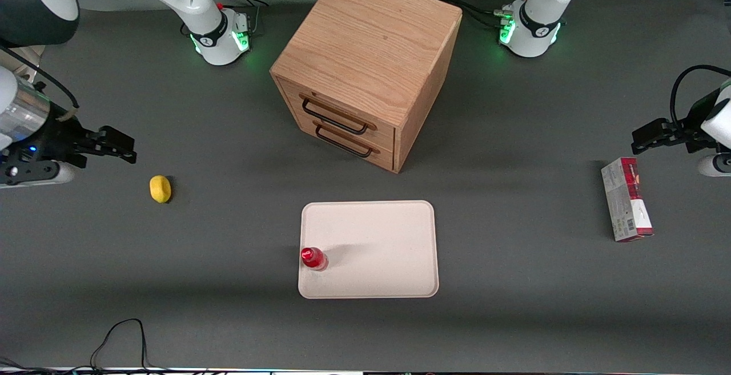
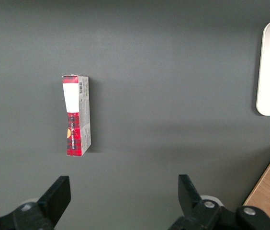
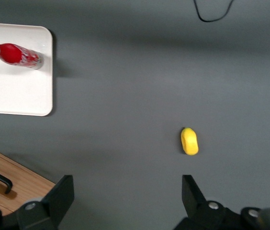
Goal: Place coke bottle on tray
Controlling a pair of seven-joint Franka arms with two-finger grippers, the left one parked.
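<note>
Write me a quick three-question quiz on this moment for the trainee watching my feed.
1. True or false: the coke bottle stands on the tray.
2. Multiple choice: the hand is (A) shut on the bottle, (B) open and holding nothing, away from the tray toward the working arm's end of the table, (C) inside a drawer.
3. Which small object lies on the table nearest the hand?

Key:
1. True; it stands upright at the tray's edge.
2. B.
3. The yellow lump, slightly nearer the front camera than the hand.
</note>
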